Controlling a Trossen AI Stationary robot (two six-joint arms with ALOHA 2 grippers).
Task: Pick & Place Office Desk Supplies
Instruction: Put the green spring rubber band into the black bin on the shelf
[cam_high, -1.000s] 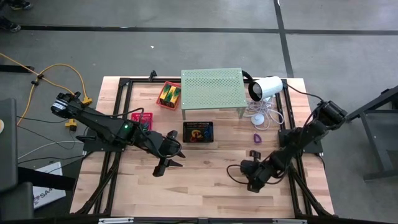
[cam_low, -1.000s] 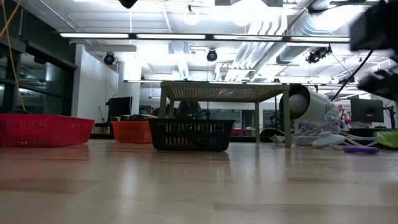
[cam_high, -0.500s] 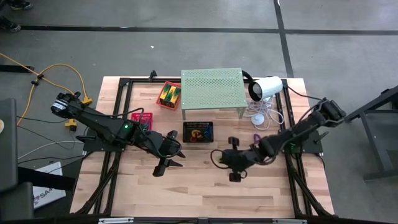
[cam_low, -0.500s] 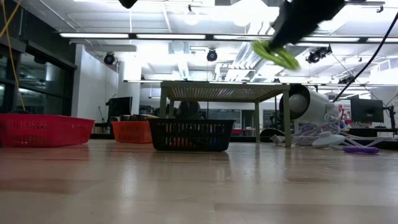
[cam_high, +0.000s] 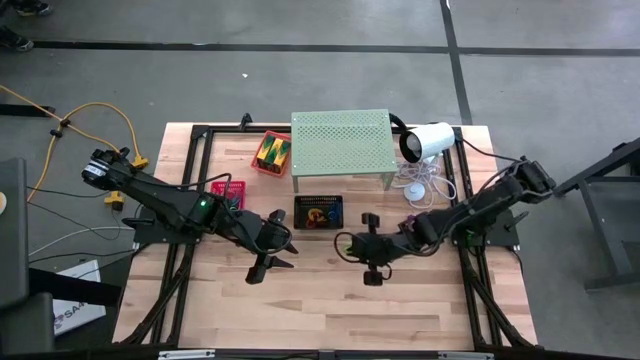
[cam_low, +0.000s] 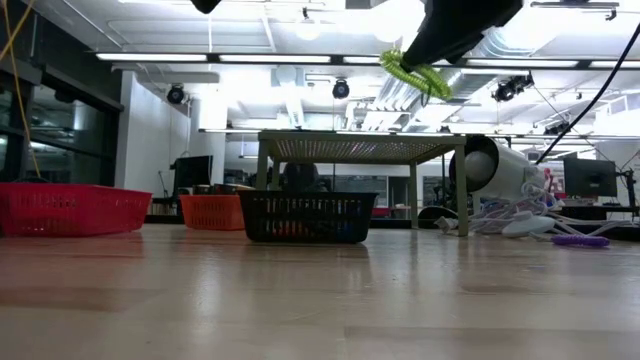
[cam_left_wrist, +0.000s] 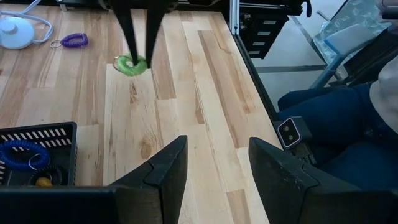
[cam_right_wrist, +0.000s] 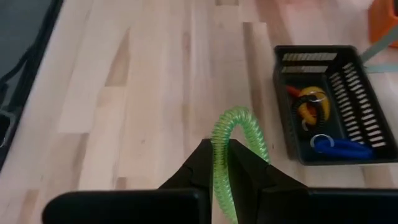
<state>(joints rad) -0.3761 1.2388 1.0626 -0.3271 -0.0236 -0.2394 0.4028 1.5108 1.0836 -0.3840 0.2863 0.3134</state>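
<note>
While the left gripper (cam_high: 268, 262) waits spread open and empty over bare wood in the high view, the right gripper (cam_high: 352, 246) hovers just beside the black slotted plastic basket (cam_high: 318, 212). Low view: the green coiled plastic loop (cam_low: 415, 75) hangs high above the table. Left wrist view: fingers pinch that loop. Right wrist view: jaws closed on the loop, basket near, holding orange and blue loops (cam_right_wrist: 339, 146). Transport step, likely; next, centre over the basket and release.
</note>
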